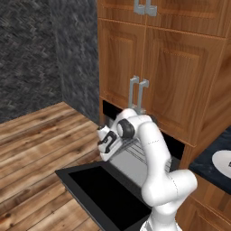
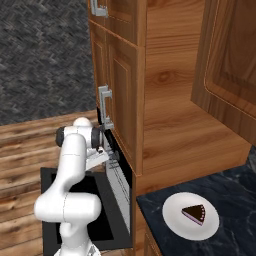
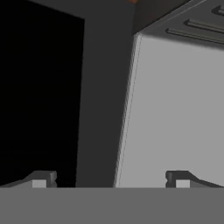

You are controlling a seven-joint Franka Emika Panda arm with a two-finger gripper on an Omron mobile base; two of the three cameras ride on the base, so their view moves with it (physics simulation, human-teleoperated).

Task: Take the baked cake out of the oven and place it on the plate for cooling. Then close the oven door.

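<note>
A simulated kitchen is shown — wood-plank floor, dark stone wall, and tall wooden cabinets [image 1: 180,67] framing the black oven [image 2: 119,175]. To the robot's right a dark stone tabletop [image 2: 235,185] carries the white plate [image 2: 172,220], and the baked cake [image 2: 194,212] — a dark wedge with a pale edge — is already seen lying on it, well apart from the arm.

The oven door [image 1: 103,194] lies folded flat and open, its glossy black face upward, its long axis running across the front of the oven mouth. The oven's own pale flat floor lies behind it, inside the oven.

The pincer [image 1: 106,142] hovers above the left part of the door near the oven floor's edge; in the hand view its fingertips [image 3: 41,179] are set wide apart with nothing between them, the front edge of the oven's floor running up the middle.

The coming move is judged to turn on this: the door lies directly below and in front of the pincer, so a reach under its far edge would be needed to swing it upward and shut. The bar handle cannot be made out.
</note>
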